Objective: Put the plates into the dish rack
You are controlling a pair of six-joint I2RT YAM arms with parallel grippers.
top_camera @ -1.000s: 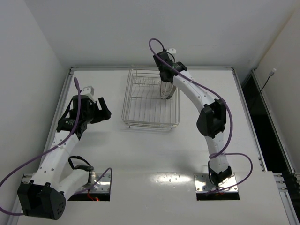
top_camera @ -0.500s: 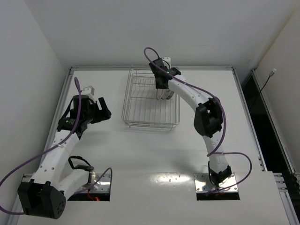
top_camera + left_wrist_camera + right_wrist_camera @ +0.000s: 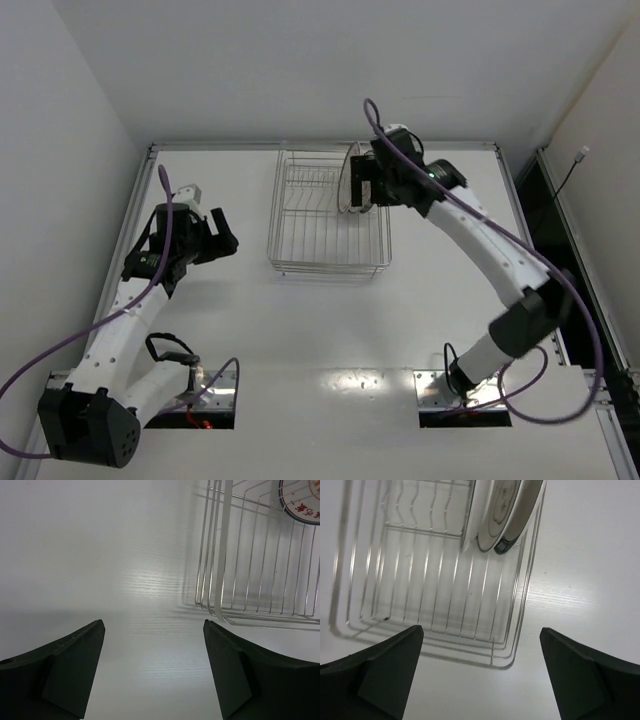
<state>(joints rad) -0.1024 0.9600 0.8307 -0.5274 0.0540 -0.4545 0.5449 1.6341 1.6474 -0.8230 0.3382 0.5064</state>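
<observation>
Three white plates stand on edge, side by side, at the far right end of the silver wire dish rack. The rightmost one shows a dark patterned rim. My right gripper hangs open above the rack, holding nothing; from above this right gripper sits over the rack's back right part. My left gripper is open over bare table left of the rack, with one plate's edge showing at top right. It is well apart from the rack.
The white table is bounded by walls at the back and left and a raised rail on the right. Both arm bases sit at the near edge beside dark cut-outs.
My right gripper has opened and let go of the plate, which now stands in the rack; the arm has drawn back to the right. The rack shifted slightly right. The left arm stayed put.
</observation>
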